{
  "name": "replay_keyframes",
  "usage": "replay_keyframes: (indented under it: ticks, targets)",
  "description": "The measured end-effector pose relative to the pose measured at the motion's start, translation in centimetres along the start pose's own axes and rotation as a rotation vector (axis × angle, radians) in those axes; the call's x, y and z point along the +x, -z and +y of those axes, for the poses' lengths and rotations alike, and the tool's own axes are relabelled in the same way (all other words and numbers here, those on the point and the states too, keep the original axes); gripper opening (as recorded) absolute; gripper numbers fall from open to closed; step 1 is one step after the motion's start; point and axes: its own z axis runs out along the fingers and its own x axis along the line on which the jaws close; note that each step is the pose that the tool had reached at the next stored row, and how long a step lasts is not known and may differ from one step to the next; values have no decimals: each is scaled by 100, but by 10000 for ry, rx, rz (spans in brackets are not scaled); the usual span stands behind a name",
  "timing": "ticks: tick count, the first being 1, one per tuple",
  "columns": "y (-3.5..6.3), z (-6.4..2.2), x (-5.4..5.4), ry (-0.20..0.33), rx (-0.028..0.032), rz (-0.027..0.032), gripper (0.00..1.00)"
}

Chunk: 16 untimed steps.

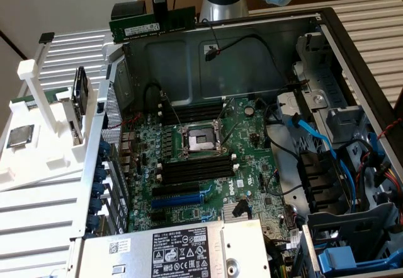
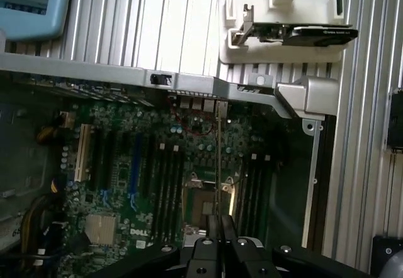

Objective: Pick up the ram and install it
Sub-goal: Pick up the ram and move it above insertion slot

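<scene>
White plastic rack (image 1: 47, 158), at the exterior view's left, stands on the slatted surface (image 1: 38, 221) and carries a square silver processor chip (image 1: 19, 136) and an upright card (image 1: 80, 95). Just to its right the pincer (image 1: 162, 18) is clamped on the ram (image 1: 135, 29), a green stick with a white label. The stick is held level in the air at the top edge of the open computer case (image 1: 189, 57). In the wrist view, the pincer (image 2: 217, 227) grips the ram (image 2: 217, 164), seen edge-on as a thin line over the board.

Below and further right lies the motherboard (image 1: 252, 133), with its bare processor socket (image 1: 200, 140) flanked by long black memory slots (image 1: 195, 167); those that can be made out look empty. At the far right, blue cables (image 1: 315, 139) trail past the drive bays.

By this evidence the pick-up is done: the stick is off the rack and firmly held. The install is not: the ram is well apart from the slots and touches none of them.
</scene>
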Motion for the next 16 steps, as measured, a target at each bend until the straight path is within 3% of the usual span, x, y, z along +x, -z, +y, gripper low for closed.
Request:
replay_keyframes:
  ticks: [5,16]
  targets:
    - [0,-45,4,-196,-7,68,13]
    - [-7,-66,0,-520,2,70,13]
